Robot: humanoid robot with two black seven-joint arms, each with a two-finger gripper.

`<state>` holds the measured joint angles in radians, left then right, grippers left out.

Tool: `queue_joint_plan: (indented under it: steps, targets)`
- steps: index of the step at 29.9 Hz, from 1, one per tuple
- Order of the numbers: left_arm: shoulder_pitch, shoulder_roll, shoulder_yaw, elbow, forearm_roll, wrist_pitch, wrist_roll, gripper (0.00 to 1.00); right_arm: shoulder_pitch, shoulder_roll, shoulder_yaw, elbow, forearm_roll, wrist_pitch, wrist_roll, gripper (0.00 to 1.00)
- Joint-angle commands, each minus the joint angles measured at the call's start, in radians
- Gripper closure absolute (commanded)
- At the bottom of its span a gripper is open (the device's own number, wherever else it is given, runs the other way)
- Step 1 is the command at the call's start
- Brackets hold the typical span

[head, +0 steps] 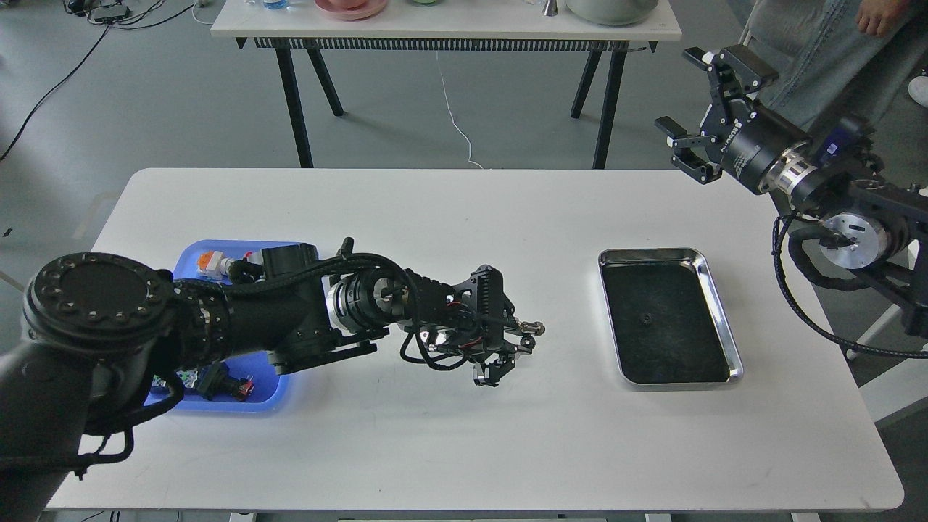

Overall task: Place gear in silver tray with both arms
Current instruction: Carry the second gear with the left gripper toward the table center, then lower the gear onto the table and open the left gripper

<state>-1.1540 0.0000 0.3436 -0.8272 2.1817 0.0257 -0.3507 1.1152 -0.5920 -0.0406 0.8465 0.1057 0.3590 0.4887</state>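
Observation:
The silver tray (649,253) lies right of centre on the white table, with only a tiny dark speck (644,317) on its dark bottom. My left arm reaches in from the left over the table. Its gripper (499,368) hangs about mid-table, left of the silver tray and clear of it. It is dark and tangled with cables, so I cannot tell its fingers apart or whether it holds anything. No gear can be made out. My right gripper (678,90) is open and empty, held high beyond the table's far right corner.
A blue plastic tray (190,257) with several small parts sits at the left, partly under my left arm. A second table (435,27) with dishes stands behind. A person (812,51) stands at the top right, near my right arm.

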Motion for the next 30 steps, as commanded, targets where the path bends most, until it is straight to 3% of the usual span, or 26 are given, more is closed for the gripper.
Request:
queue_joint_plan:
  steps: [1, 14, 24, 30]
  targets:
    - [0.039, 0.0, -0.001, 0.005, 0.0, 0.032, -0.008, 0.94, 0.0, -0.002, 0.001, 0.0, 0.0, 0.001, 0.0, 0.01]
    - [0.077, 0.0, -0.001, 0.028, 0.0, 0.091, -0.007, 0.95, -0.003, 0.001, 0.001, -0.001, 0.0, 0.0, 0.0, 0.01]
    - [0.077, 0.0, -0.002, 0.053, 0.0, 0.08, -0.008, 0.94, -0.003, 0.004, -0.001, -0.001, 0.0, 0.0, 0.0, 0.01]
    - [0.077, 0.0, 0.0, 0.076, 0.0, 0.077, -0.013, 0.89, -0.003, 0.005, 0.001, -0.001, 0.0, 0.0, 0.0, 0.01]
